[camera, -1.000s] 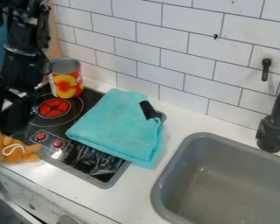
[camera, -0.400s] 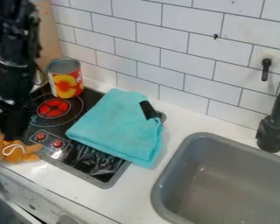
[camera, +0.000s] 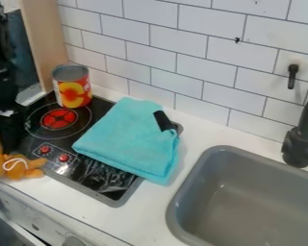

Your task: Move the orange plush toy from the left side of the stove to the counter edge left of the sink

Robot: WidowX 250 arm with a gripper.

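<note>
The gripper hangs at the left edge, just above and behind an orange plush toy; whether it touches the toy I cannot tell. That toy lies at the left front corner of the black stove, a white string loop on it. A folded turquoise cloth covers the stove's right part, with a black piece on its upper right. At the stove's back left stands a red and yellow can, behind the red burner.
A grey sink is set into the white counter at the right, with a black faucet behind it. White wall tiles rise along the back. A wooden panel stands at the upper left, behind the can.
The arm has shifted left toward the view's edge, uncovering more of the wooden panel and the stove's left side. The toy, cloth and can have stayed in place.
</note>
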